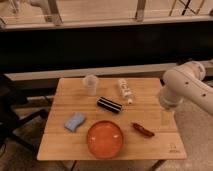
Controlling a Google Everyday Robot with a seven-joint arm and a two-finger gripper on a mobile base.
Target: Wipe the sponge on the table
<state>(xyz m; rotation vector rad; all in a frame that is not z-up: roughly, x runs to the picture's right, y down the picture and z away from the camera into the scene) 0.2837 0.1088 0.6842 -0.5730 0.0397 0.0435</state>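
One sponge (75,121), small, light blue and wavy-edged, lies flat on the table (67,100) at about 8 o'clock from the table's middle, near the left edge and with bare wood all round it. It looks soft and light, so it would likely squash under a pinch and spring back, and it should slide easily over the smooth planks. Any hold on it would best go across its narrower width, near the middle, pressing from above so that it does not skid away or fold. An orange plate (105,139) sits just beside it at 4 o'clock, close enough to crowd a sweep toward that side. A black ribbed cylinder (109,105) lies at 2 o'clock from the sponge, a clear cup (90,84) at 1 o'clock, a white bottle (125,90) farther off past the cylinder, and a small reddish-brown thing (142,130) beyond the plate at 3 o'clock. The gripper (167,118) hangs below the white arm (182,87) over the table's 3 o'clock edge, well apart from the sponge; whether it is released or clenched I cannot tell. This layout fits a sponge waiting to be wiped as well as one set down after wiping.
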